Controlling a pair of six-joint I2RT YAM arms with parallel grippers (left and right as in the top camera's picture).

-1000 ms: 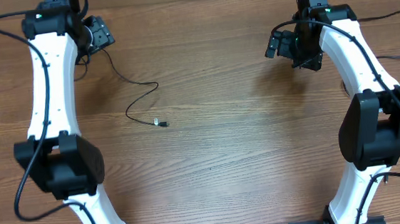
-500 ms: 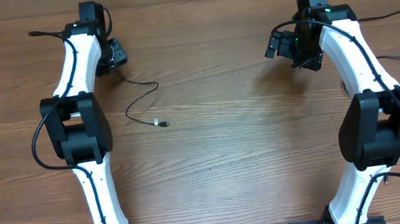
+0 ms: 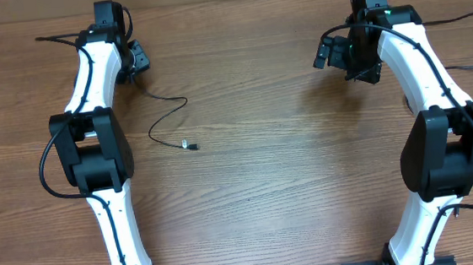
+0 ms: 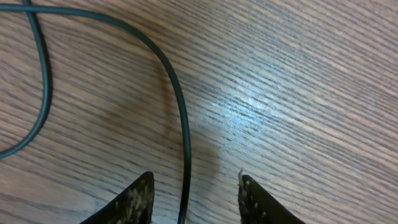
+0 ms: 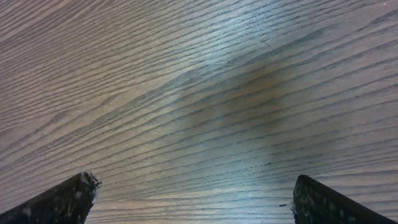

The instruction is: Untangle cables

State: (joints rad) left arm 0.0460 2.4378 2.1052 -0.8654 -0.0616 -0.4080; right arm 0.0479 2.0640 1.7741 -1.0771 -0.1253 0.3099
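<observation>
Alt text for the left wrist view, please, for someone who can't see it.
A thin dark cable curves down the wood-grain table and passes between the left gripper's parted fingertips, touching neither in view. At top left it crosses another dark strand.

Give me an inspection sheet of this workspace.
Surface: wood-grain table, no marks seen.
Job's things: one thin black cord in an open curve, its plug lying free; a second cord not made out.
Clutter: nothing seen.
Grippers: left gripper open, low over the table, with the cord running between its fingers; right gripper open over bare wood.
Cables: arm wiring along both arms; in the left wrist view two thin strands cross at top left.
Surroundings: nothing seen.
</observation>
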